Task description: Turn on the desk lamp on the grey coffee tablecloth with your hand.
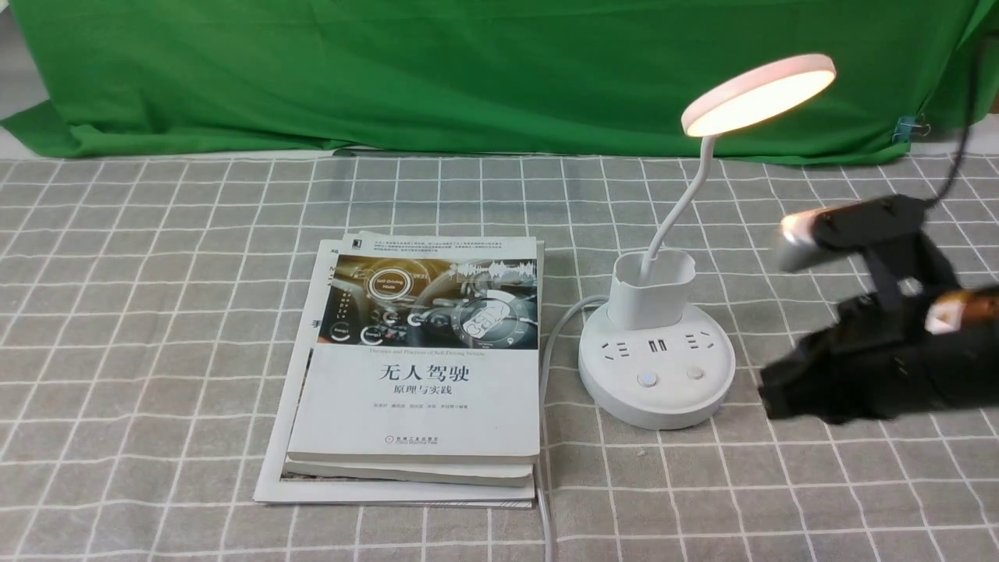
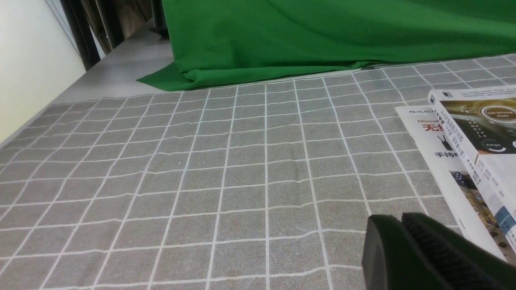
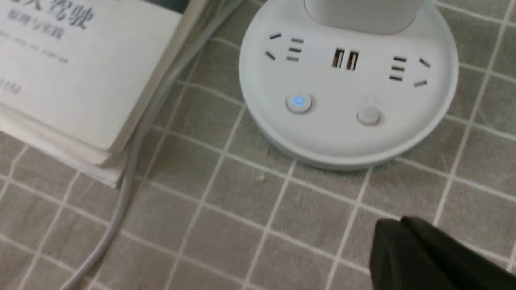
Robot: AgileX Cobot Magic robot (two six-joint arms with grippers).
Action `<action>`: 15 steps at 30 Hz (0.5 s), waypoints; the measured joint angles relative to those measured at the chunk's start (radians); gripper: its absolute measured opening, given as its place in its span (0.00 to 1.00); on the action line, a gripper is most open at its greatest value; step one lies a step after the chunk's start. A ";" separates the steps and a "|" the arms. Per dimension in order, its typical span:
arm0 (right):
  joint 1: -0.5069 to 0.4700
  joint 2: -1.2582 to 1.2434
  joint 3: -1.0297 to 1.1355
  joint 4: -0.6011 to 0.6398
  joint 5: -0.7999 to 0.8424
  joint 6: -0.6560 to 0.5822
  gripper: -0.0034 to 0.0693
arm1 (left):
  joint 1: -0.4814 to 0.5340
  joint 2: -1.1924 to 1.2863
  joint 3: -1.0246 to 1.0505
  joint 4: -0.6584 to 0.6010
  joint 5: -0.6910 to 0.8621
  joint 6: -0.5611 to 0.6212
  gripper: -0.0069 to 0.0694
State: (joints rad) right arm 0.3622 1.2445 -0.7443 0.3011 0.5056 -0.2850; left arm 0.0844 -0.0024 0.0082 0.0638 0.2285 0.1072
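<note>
The white desk lamp [image 1: 657,359] stands on the grey coffee tablecloth [image 1: 156,312]. Its disc head [image 1: 759,92] glows warm. On its round base [image 3: 346,133] the left button [image 3: 298,102] shows a blue light and the right button [image 3: 368,115] is plain. My right gripper [image 1: 769,394], the hand, hangs shut and empty just right of the base, above the cloth and apart from the lamp; its tip also shows in the right wrist view [image 3: 397,225]. My left gripper [image 2: 397,221] is shut and empty over the cloth, left of the books.
A stack of books [image 1: 421,367] lies left of the lamp, also in the left wrist view [image 2: 475,133]. The lamp's grey cable [image 1: 546,468] runs between books and base toward the near edge. A green backdrop cloth [image 1: 468,70] hangs behind.
</note>
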 joint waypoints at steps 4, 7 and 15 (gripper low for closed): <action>0.000 -0.148 0.104 0.000 -0.012 0.012 0.09 | 0.000 0.000 0.000 0.000 0.000 0.000 0.12; 0.000 -0.303 0.198 -0.001 -0.020 0.031 0.10 | 0.000 0.000 0.000 0.000 0.000 0.000 0.12; 0.000 -0.513 0.305 -0.003 -0.013 0.049 0.14 | 0.000 0.000 0.000 0.000 0.000 0.000 0.12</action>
State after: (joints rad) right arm 0.3625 0.7311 -0.4394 0.2982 0.4926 -0.2361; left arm 0.0844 -0.0024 0.0082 0.0638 0.2285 0.1072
